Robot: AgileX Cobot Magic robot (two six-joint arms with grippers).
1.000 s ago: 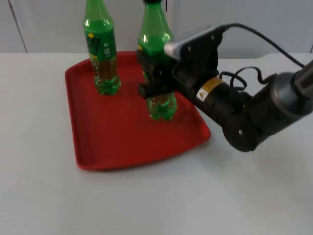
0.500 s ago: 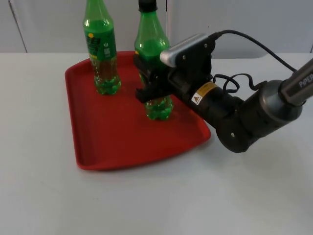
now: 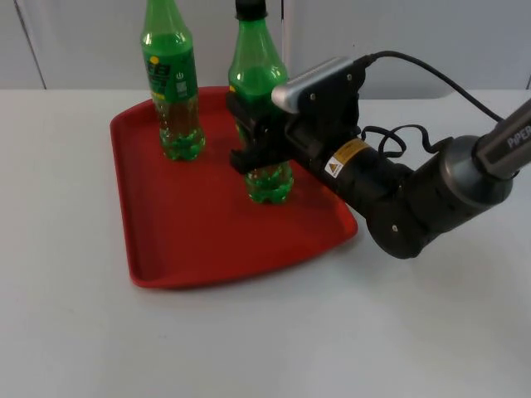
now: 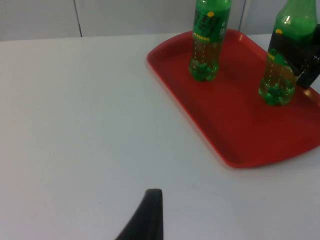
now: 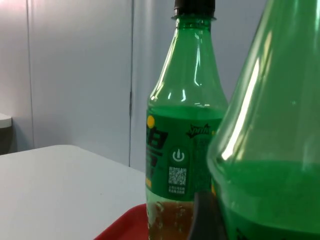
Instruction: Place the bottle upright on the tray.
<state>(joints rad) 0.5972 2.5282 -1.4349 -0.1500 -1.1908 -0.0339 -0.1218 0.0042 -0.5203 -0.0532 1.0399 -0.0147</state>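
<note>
On the tray: two green bottles, both upright.
Tray (image 3: 166,240): red, on the white table (image 3: 66,332), its far edge near the grey wall (image 3: 83,41).
Held bottle (image 3: 261,75): stands on the tray's right half, its base on the red floor; black cap on; in the left wrist view (image 4: 280,85) the base rests on the tray with the black fingers around its middle. It looms close in the right wrist view (image 5: 272,150).
Second bottle (image 3: 172,83): at the tray's far left part, free of any gripper, well apart from the held one; label faces the right wrist camera (image 5: 182,150), black cap on.
Right gripper (image 3: 253,133): reaches in over the tray's right edge, fingers clamped around the held bottle's label band.
Left gripper: waits over bare table, well apart from the tray; one black fingertip (image 4: 147,217) in its wrist view; whether its fingers are apart or together I cannot tell.
</note>
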